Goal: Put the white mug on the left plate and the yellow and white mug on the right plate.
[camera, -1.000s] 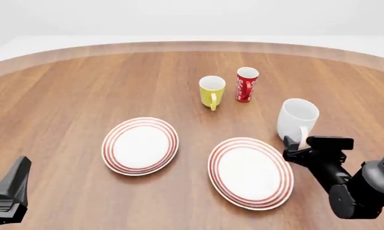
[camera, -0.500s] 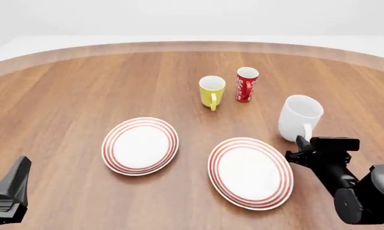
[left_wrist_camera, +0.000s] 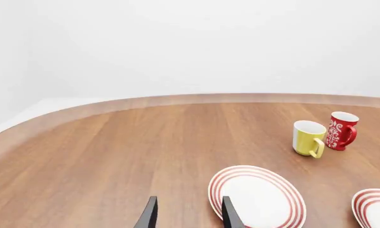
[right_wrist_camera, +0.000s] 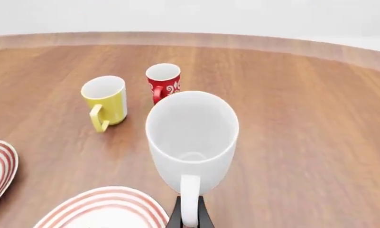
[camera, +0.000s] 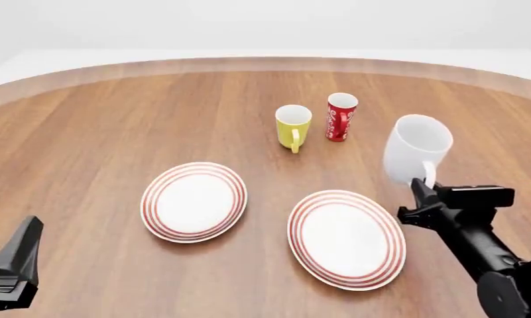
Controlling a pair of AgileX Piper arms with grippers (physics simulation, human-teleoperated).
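Observation:
The large white mug (camera: 415,152) hangs off the table above and to the right of the right plate (camera: 346,238), upright with its handle toward me. My right gripper (camera: 421,190) is shut on that handle; the right wrist view shows the mug (right_wrist_camera: 191,137) with the fingers closed on its handle. The yellow and white mug (camera: 293,126) stands farther back, behind the gap between the two plates. The left plate (camera: 194,201) lies empty. My left gripper (camera: 13,265) is open and empty at the near left, its fingers (left_wrist_camera: 150,216) apart.
A red cup (camera: 341,116) with white pattern stands just right of the yellow mug. The wooden table's curved far edge (camera: 265,63) runs across the back. In the left wrist view the left plate (left_wrist_camera: 256,197) lies just ahead of the fingers.
My right gripper has lifted the white mug off the table, moving it up and slightly right. The left arm has not moved.

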